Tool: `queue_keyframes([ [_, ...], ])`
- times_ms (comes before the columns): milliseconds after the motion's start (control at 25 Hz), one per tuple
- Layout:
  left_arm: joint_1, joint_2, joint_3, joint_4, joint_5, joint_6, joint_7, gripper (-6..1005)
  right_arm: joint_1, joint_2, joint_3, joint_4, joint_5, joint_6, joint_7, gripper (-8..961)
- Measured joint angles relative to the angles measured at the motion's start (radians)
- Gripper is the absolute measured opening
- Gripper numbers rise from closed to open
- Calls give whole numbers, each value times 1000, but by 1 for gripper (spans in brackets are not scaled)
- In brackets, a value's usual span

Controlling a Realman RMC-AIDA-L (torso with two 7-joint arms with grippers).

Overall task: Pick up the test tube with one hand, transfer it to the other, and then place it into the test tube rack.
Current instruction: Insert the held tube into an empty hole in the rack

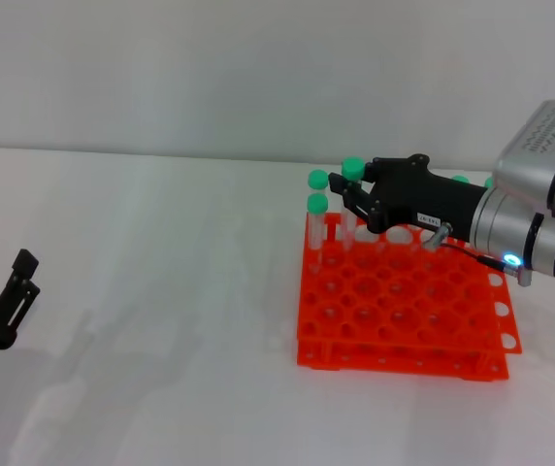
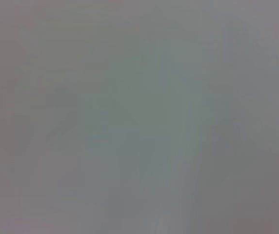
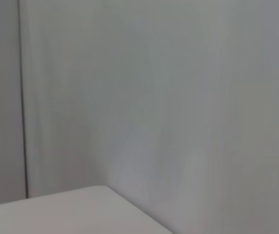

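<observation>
Over the far left corner of the bright orange two-tier plastic test tube rack, the right black fingered gripper is clenched on a slender clear tube with a green screw cap, held upright, its lower end at the rack's back row. Two more green-capped tubes stand beside it. The left black gripper hovers above the white table's left edge, fingers spread, holding nothing.

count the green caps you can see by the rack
5: two at the orange rack's far left corner, one at the right claw's tips, two peeking behind it; more may be hidden.
</observation>
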State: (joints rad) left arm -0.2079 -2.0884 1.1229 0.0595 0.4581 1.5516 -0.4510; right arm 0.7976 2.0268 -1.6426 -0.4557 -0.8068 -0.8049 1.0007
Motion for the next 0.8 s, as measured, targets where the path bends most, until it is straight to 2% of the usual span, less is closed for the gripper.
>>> queue_keyframes([
  [440,-6,3,0,0,2,-1,0,774,2,1,-21,2,6,48,-2,200],
  [800,-11,4,0,0,2,-1,0,775,3,1,-112,2,105,97,-43,200],
])
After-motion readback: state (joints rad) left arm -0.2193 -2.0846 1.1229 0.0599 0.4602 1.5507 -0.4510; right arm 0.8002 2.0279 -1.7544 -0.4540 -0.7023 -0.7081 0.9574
